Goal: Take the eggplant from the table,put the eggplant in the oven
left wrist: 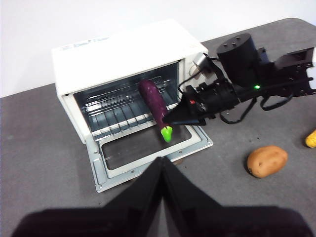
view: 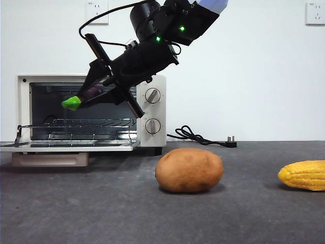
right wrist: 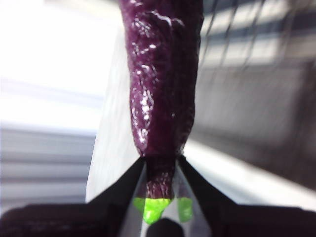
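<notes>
Front view, from the left: the oven (view: pixel 91 112) stands with its door (view: pixel 71 146) lowered level above the table (view: pixel 101 213). In front of its opening the right gripper (view: pixel 94 96) clamps the eggplant (view: pixel 84 97) near its green cap, held in the air, apparently above the rack (view: pixel 86 123). Further right lie a potato (view: pixel 189 170) and corn (view: pixel 303 175). The left gripper (left wrist: pixel 162 165) waits apart, jaws pressed together.

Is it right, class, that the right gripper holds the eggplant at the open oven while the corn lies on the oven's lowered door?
Not quite. The corn lies on the table, beside the potato, as the front view shows. The rest stands: the right gripper holds the eggplant at the open oven.
</notes>
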Available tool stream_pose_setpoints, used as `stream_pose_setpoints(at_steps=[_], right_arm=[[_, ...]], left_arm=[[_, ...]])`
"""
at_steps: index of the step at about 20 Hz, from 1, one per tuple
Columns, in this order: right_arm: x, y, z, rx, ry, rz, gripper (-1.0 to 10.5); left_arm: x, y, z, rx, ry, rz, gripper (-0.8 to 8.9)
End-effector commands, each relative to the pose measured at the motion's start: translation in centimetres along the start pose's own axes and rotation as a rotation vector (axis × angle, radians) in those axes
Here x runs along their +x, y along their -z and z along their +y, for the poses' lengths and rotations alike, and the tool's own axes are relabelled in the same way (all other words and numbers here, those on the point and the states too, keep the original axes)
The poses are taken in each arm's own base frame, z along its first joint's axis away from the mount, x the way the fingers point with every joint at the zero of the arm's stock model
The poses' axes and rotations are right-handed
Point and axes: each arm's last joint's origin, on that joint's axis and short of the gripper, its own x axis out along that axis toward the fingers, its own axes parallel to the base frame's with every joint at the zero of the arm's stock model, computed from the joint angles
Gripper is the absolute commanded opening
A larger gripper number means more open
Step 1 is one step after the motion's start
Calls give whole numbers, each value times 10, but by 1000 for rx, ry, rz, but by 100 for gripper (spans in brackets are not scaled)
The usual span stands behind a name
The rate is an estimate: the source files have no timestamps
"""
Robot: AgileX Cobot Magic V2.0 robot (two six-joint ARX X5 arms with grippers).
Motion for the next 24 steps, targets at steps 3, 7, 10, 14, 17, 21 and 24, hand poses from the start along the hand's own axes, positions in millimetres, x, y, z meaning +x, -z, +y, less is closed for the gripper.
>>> stream_pose_setpoints(at_steps=[3,7,10,14,17,21,24], right_arm=[[4,-3,-8,108,89,-112,-12],[4,-7,-6,137,96,-211,-12],[4,-10,-6,146,93,-248,-12],[12,-9,-15,154,97,-223,-12],[23,-12,-21,169,101,-224,-12],[25,-18,-18,133,121,-278,-12],[25,-21,-17,95,141,-311,-6]], left_arm=[[0,1,-1,22,23,-3,-5],[0,1,-2,33,46,-4,-5],[0,1,-3,41,67,2,-5],[0,2,-3,52,91,3,-5],[0,2,-4,58,105,9,-5],[0,3,-5,66,124,19,-6],[0,3,-5,69,131,19,-5]])
